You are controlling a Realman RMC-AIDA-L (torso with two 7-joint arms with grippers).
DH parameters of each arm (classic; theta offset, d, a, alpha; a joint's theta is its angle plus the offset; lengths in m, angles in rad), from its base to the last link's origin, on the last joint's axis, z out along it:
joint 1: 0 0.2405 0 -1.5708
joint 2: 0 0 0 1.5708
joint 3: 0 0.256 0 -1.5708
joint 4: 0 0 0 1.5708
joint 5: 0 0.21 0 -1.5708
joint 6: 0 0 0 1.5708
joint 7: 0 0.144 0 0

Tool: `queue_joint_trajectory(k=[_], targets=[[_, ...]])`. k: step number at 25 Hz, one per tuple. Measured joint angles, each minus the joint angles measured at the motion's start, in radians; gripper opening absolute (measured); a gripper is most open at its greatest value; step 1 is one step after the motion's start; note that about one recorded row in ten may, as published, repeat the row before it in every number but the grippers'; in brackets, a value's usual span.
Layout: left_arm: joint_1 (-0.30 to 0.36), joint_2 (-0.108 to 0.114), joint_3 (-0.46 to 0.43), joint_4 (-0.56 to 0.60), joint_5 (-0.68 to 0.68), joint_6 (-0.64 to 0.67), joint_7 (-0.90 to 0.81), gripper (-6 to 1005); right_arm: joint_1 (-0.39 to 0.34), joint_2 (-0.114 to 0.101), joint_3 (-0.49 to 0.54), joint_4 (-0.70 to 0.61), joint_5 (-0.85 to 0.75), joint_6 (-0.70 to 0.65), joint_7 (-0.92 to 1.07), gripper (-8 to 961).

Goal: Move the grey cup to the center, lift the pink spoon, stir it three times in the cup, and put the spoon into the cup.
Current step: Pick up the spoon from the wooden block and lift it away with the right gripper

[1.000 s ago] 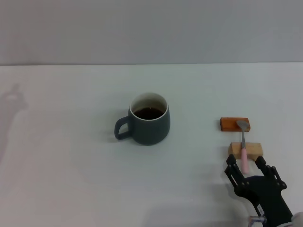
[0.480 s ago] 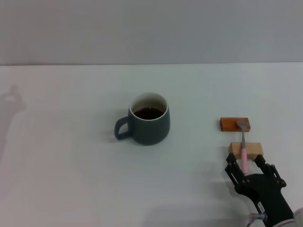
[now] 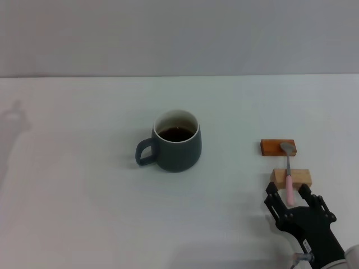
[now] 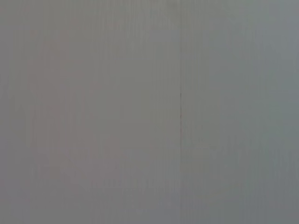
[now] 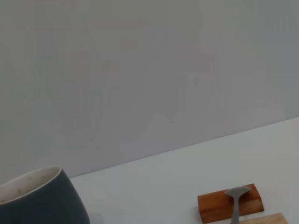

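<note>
Straddling the pink spoon's [image 3: 288, 178] handle end, the right gripper [image 3: 290, 196] has its fingers spread apart; the grey cup [image 3: 175, 140] stands mid-bench, left gripper unseen.

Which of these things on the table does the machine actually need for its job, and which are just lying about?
Needed for the job:
- grey cup, holding dark liquid
- pink spoon
- right pincer, open around the spoon's handle end

Just lying about:
- dark wooden block under the spoon's bowl
- light wooden block under its handle
</note>
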Motion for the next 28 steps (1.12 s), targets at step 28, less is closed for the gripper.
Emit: queue_joint_trajectory(k=[28], targets=[[0.011, -0.005, -0.004, 0.002, 0.002, 0.018, -0.001, -2, -0.015, -0.005, 0.002, -0.005, -0.001, -0.012, 0.007, 522]])
